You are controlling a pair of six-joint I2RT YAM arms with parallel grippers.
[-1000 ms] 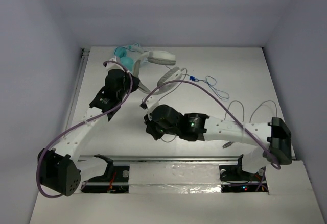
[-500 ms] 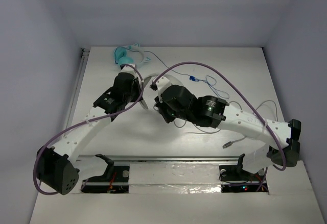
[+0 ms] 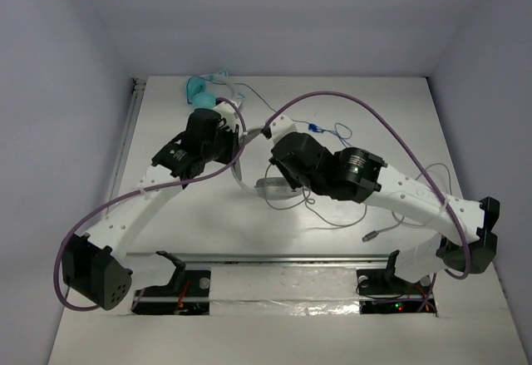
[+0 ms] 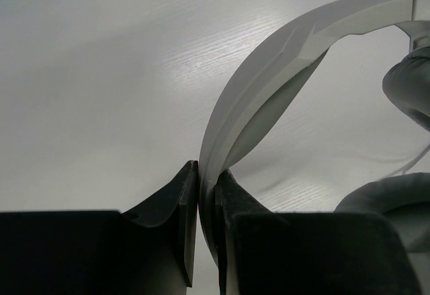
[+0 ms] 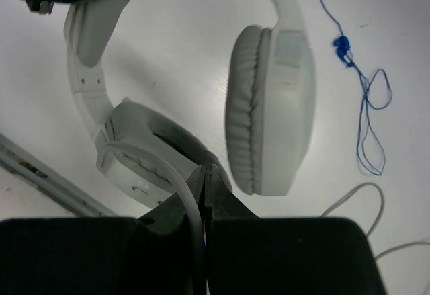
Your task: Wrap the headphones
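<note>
The white over-ear headphones with grey oval ear pads (image 5: 269, 113) are mid-table between the arms. The left gripper (image 4: 199, 187) is pinched shut on the wide white headband (image 4: 269, 60), and the right gripper (image 5: 205, 174) is closed on the long thin grey cable (image 5: 161, 162). The band looks stiff and smooth, apt to swivel in a narrow pinch; the cable is light and limp, best gripped near the cup.

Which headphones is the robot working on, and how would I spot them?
On the white table, look at the middle. The headphones there are white, with grey oval ear pads and a wide headband pinched in the left gripper. The teal headphones at the far edge are smaller.
</note>
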